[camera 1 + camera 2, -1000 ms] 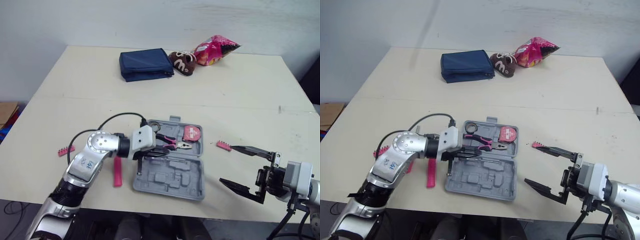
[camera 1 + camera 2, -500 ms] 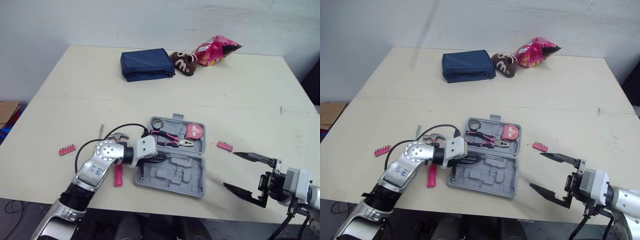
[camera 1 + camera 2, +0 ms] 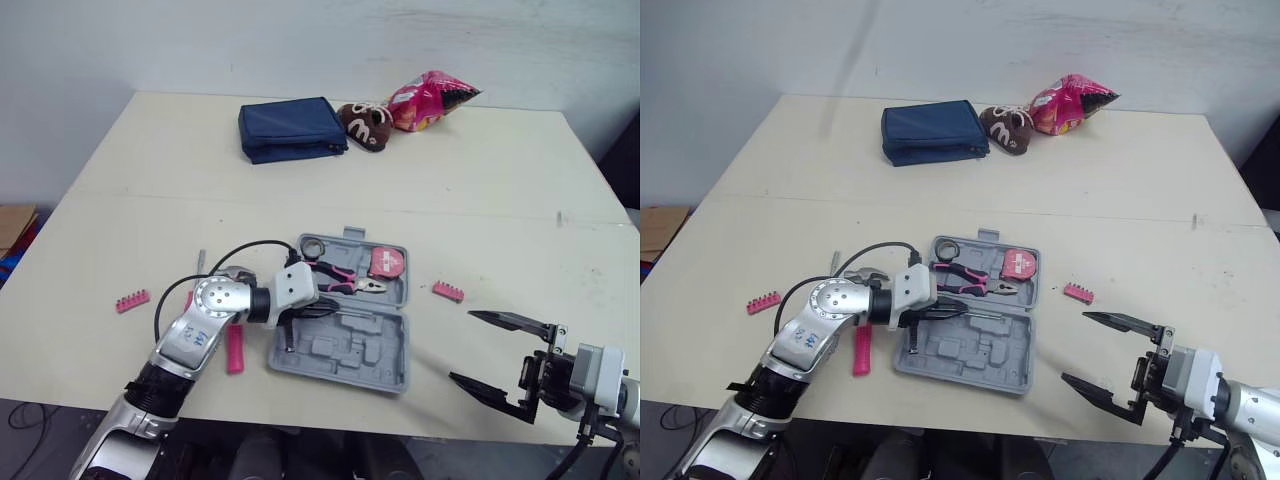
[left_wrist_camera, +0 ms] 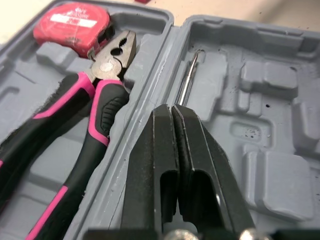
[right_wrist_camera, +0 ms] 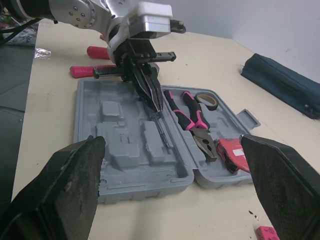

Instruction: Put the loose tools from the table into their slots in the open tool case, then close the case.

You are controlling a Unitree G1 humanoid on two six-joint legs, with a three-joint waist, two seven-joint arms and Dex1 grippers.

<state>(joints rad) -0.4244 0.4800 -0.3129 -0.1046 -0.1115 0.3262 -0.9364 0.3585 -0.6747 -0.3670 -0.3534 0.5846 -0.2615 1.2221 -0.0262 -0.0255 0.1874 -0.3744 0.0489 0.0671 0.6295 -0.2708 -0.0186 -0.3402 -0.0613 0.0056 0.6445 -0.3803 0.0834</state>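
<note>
With its two black fingers pressed flat together and nothing visible between them, the left gripper (image 4: 173,111) sits low over the open tool case (image 3: 352,362), at the fold between the two halves. The case lies at the lower centre of the head views, near the front edge of the table (image 3: 500,200).

Case contents:
- Pliers (image 4: 95,100) with pink-and-black handles lie in the half toward the top of the frame.
- A red tape measure (image 3: 385,263) occupies the right corner of that half, just beside the pliers' nose.
- A grey ring (image 3: 312,246) sits in its left corner.
- A thin metal shaft (image 4: 187,82) lies in the other half, in line with the left fingertips. Contact between the tips and the shaft cannot be determined.
- The remaining moulded slots of that half are unfilled.

Loose items on the table:
- One pink bit strip (image 3: 132,300) lies at the left of the frame, well apart from the case.
- A second pink strip (image 3: 447,291) lies near the case's right side.
- A pink-handled tool (image 3: 235,350) lies just left of the case, beside the left arm.

The right gripper (image 3: 460,345) hangs at the lower right of the frame, jaws spread wide and holding nothing, apart from the case.

At the upper centre of the frame rest a blue pouch (image 3: 290,128) and a pink snack bag (image 3: 430,98).
</note>
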